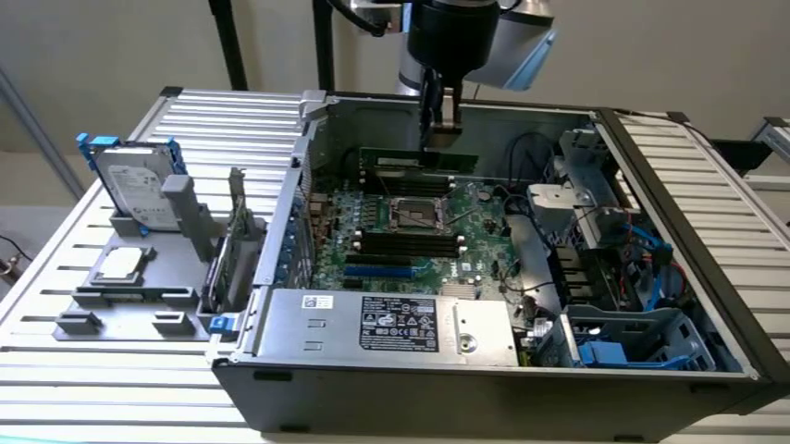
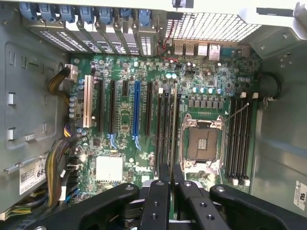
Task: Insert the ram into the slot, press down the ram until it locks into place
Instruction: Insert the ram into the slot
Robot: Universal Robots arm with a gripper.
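My gripper (image 1: 441, 132) hangs over the open computer case, its dark fingers (image 2: 160, 201) drawn close together. In the exterior view the ram (image 1: 413, 161), a thin green stick with dark chips, stands on edge right under the fingertips, which seem to pinch its upper edge. It is held above the black memory slots (image 1: 401, 178) on the near side of the square processor socket (image 1: 420, 215). It is not seated yet. In the wrist view the fingers line up with a group of parallel black slots (image 2: 159, 129) beside the socket (image 2: 201, 143).
Another group of black slots (image 1: 408, 245) lies on the socket's far side. The power supply (image 1: 383, 324) fills the case's front, with drive bays and cables (image 1: 617, 250) at the exterior view's right. A hard drive (image 1: 133, 185) and holders stand outside at the left.
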